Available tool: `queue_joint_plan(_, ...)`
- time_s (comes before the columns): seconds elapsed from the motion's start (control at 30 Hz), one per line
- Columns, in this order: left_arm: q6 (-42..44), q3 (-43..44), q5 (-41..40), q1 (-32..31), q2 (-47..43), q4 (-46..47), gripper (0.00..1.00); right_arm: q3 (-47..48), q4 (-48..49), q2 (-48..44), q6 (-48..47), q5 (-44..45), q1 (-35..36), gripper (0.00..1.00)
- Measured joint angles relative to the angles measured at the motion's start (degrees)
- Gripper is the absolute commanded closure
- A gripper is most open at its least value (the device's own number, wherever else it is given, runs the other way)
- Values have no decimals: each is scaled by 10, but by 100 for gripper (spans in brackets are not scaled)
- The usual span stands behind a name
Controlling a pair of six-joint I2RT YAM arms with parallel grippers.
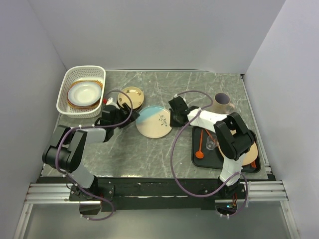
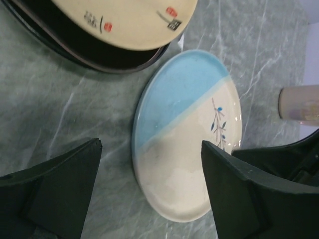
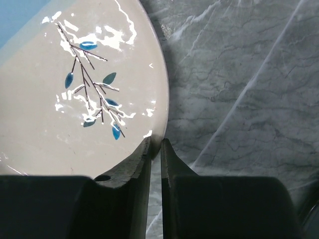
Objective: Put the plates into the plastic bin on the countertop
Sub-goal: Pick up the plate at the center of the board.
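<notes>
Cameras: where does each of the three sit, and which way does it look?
Top external: fixed high behind the robot, looking down on the countertop; the left arm and right arm show whole.
Left wrist: on the left arm, looking low across the blue-and-cream plate, framed by the open left claw.
Right wrist: on the right arm, looking down at that plate's sprig; the shut right claw is at its rim.
Shared: all three show that plate.

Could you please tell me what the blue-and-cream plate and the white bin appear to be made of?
The blue-and-cream plate: probably glazed ceramic, glossy, with sharp light reflections over the sprig. The white bin: likely moulded plastic, matte, with perforated lattice walls.
</notes>
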Motion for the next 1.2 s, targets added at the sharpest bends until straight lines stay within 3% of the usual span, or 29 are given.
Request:
queue_joint_plan(0.2, -4, -17, 27, -1, 19, 17, 34, 0, 0, 0, -7, -1, 0, 100)
queue_joint_plan(0.57, 18, 48, 123, 2, 100, 22, 33, 6, -11, 0, -37, 19, 9, 100)
queue_joint_plan(0.7, 24, 70, 156, 8, 129, 37, 37, 10, -23, 0, -45, 32, 10, 100)
queue_joint_plan(1.0, 31, 49, 237, 24, 172, 150, 41, 13, -37, 0, -63, 48, 10, 100)
queue_joint_plan(1.2, 57, 34, 286, 26, 174, 172, 40, 16, -48, 0, -80, 61, 10, 100)
